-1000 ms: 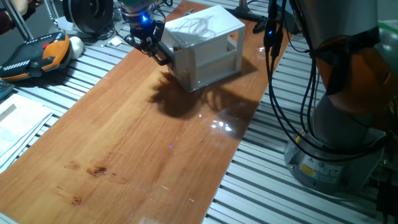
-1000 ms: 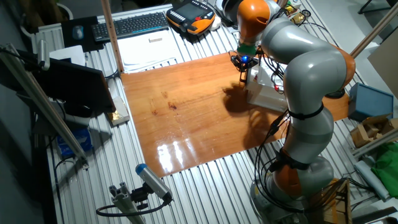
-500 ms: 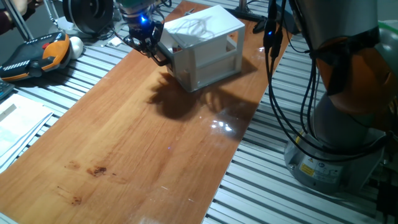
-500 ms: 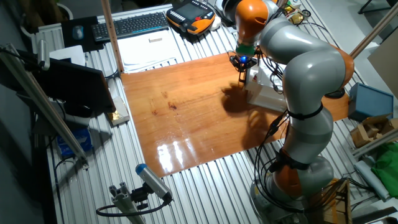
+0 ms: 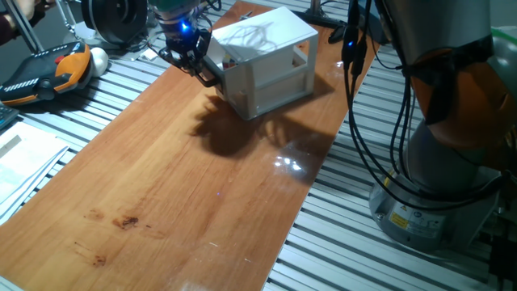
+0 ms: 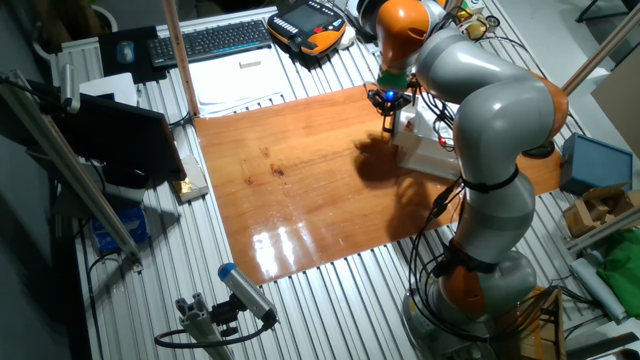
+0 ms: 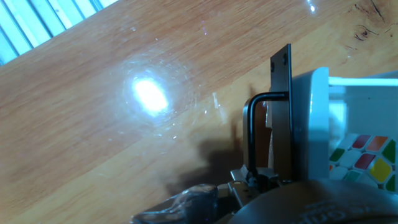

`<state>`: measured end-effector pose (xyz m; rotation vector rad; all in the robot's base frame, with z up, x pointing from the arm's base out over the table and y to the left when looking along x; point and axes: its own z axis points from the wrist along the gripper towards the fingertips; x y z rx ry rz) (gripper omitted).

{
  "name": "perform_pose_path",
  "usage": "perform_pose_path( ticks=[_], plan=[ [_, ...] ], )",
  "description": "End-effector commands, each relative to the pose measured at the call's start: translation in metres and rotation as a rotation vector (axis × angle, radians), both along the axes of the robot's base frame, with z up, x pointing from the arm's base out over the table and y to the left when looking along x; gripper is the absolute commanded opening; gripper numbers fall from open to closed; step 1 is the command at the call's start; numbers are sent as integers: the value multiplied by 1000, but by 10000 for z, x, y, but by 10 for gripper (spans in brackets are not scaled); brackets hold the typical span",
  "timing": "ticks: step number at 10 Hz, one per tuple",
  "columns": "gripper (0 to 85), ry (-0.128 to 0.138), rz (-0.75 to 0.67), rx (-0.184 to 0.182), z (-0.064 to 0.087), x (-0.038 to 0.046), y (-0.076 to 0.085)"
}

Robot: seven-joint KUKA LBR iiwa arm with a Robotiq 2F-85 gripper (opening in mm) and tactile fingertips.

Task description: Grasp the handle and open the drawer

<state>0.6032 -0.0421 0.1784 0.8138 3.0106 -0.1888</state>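
Note:
The white housing [image 5: 271,56] stands at the far end of the wooden board [image 5: 178,178]. In the hand view the drawer [image 7: 311,124] shows its white front with a black plate, and a multicoloured cube [image 7: 364,155] lies inside it. The black U-shaped handle [image 7: 249,130] sticks out from the front, and its lower end runs into my gripper [image 7: 252,177], which is shut on it. In the fixed views my gripper [image 5: 203,69] [image 6: 389,110] sits against the housing's left face. The drawer looks pulled out a little.
An orange and black teach pendant [image 5: 44,69] lies left of the board, with papers [image 5: 24,162] nearer. Black cables [image 5: 355,81] hang right of the housing, beside the robot base [image 5: 444,170]. A keyboard [image 6: 210,40] lies beyond the board.
My gripper has shifted slightly away from the housing, taking the handle and drawer front with it. Nothing else moved.

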Motion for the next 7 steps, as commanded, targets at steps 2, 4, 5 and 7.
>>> perform_pose_path(
  ticks=[2,4,5,7],
  plan=[
    [7,0,0,0,-6,0,16],
    [7,-1,-3,-2,-7,4,35],
    [7,-1,-6,-2,-8,6,44],
    [7,-1,-8,-2,-9,11,71]
  ],
)
